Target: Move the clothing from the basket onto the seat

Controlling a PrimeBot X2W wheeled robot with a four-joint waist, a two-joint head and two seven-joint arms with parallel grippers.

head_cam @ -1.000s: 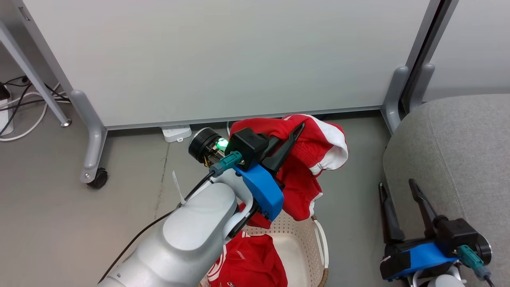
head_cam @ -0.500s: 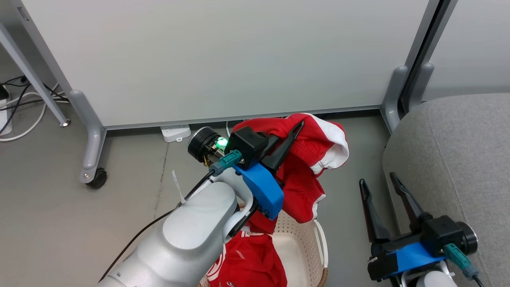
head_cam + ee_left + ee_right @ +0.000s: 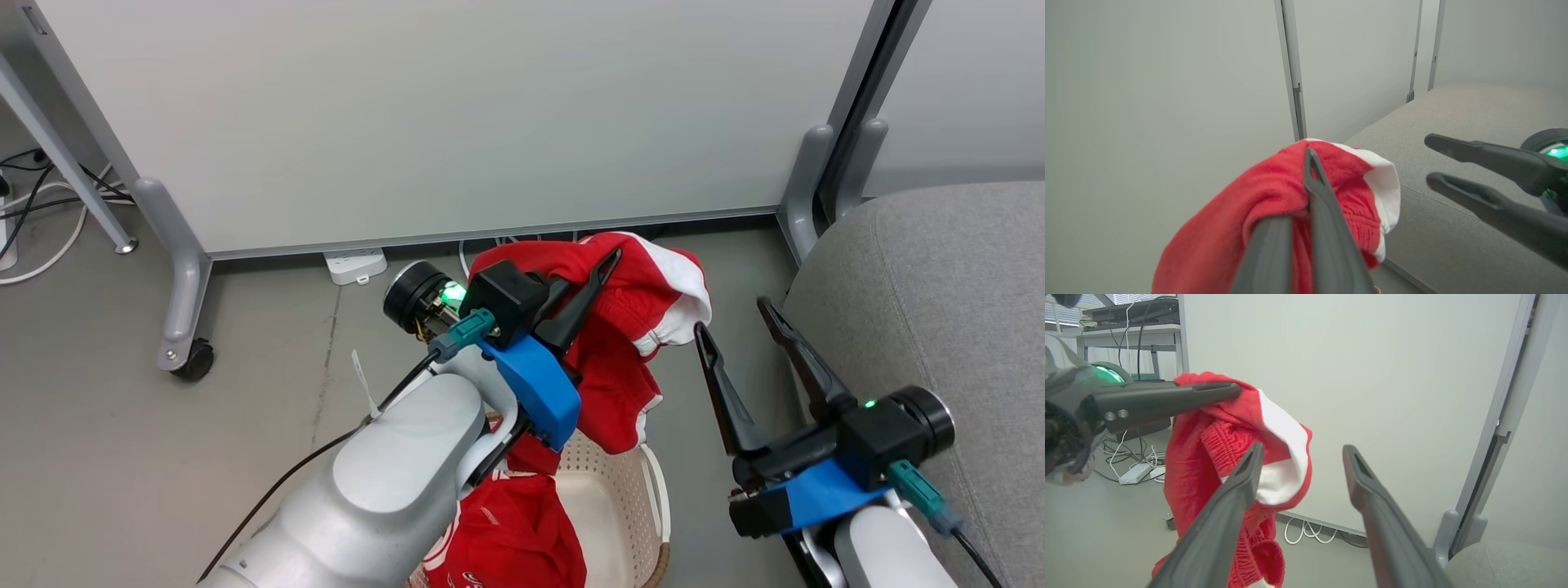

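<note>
Left gripper (image 3: 608, 268) clenches a red, white-trimmed garment (image 3: 633, 327) at frame centre, above the basket (image 3: 655, 490) at bottom; right gripper (image 3: 731, 318) gapes beside it. Soft, light cloth likely droops, best pinched at a bunched fold.

Bright even light, faint shadows, wrist views bent at edges, close foreground perhaps slightly soft

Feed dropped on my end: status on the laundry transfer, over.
Left gripper shut on red garment, held above basket. Right gripper open, empty, between garment and seat. More red clothing in basket.
</note>
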